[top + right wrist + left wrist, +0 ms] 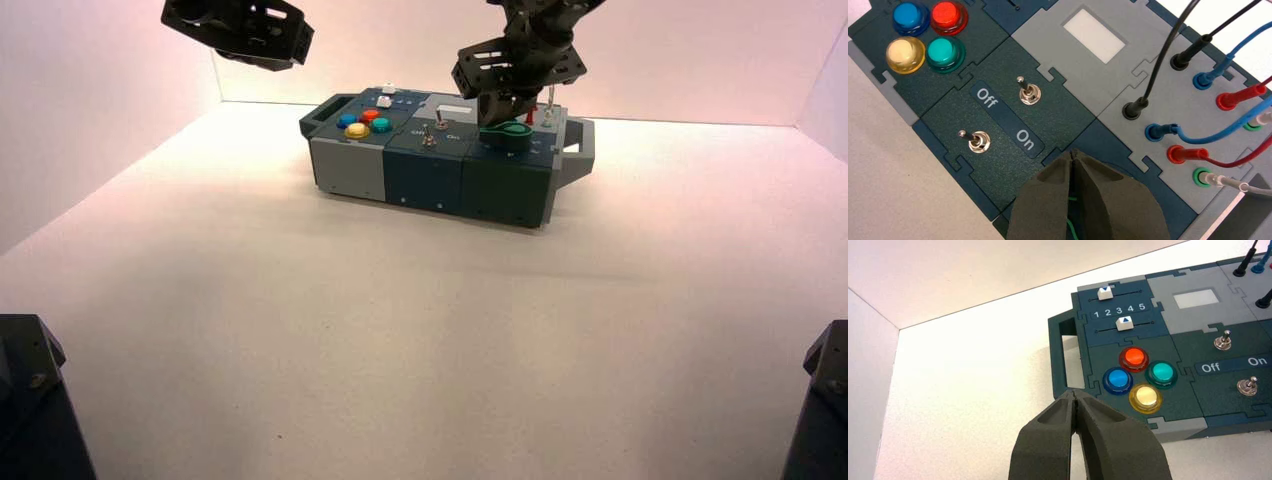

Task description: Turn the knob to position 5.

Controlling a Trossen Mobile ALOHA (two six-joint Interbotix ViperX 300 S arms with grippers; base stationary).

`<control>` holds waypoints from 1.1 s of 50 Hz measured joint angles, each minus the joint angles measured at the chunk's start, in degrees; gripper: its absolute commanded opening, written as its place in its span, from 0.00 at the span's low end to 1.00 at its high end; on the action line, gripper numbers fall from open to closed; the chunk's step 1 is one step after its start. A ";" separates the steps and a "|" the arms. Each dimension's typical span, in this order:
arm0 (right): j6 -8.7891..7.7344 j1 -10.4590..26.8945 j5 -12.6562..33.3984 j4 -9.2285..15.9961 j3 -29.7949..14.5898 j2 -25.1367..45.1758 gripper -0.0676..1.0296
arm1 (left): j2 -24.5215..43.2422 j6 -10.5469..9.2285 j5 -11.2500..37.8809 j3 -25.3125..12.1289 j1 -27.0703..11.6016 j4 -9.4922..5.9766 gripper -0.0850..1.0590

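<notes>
"Where's the right end effector (1073, 154)?"

"Low over the right part of the box, right at the knob (507, 130). Its fingertips are together, and I see nothing pinched between them. The knob sits on the dark front section at that end. In the wrist view only slivers of green show through the gap behind the tips, so I can't say whether they touch it."

"How would you turn it, then?"

"I'd judge the step is getting a sound purchase on the pointer. With the tips together, press sideways against its flank, out near the narrow end, and follow the arc round the centre. A straight shove could slip over the top. If a pinch suits better, open first and straddle the pointer."

"And stopping at 5?"

"Go gently near the mark, then back off and check. The knob's setting can't be read here; the fingers cover it."

"Anything to avoid nearby?"

"The red plug (1188, 153) and its neighbours behind, and the metal toggle switch (979, 141) on the next panel over. Keep the wrist's swing small."

"The other arm?"

"The left end effector (1073, 392) waits, closed, above the left end of the box (350, 168), which rests on the tabletop (400, 330)."
</notes>
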 measured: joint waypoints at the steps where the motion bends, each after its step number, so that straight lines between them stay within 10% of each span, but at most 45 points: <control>1: 0.09 0.09 0.09 0.00 -0.09 0.00 0.04 | 0.00 0.00 0.00 -0.09 0.00 0.00 0.05; 55: 0.00 -0.18 -1.14 -0.35 1.85 -6.33 0.04 | 0.00 0.00 0.00 -0.09 0.00 0.09 0.05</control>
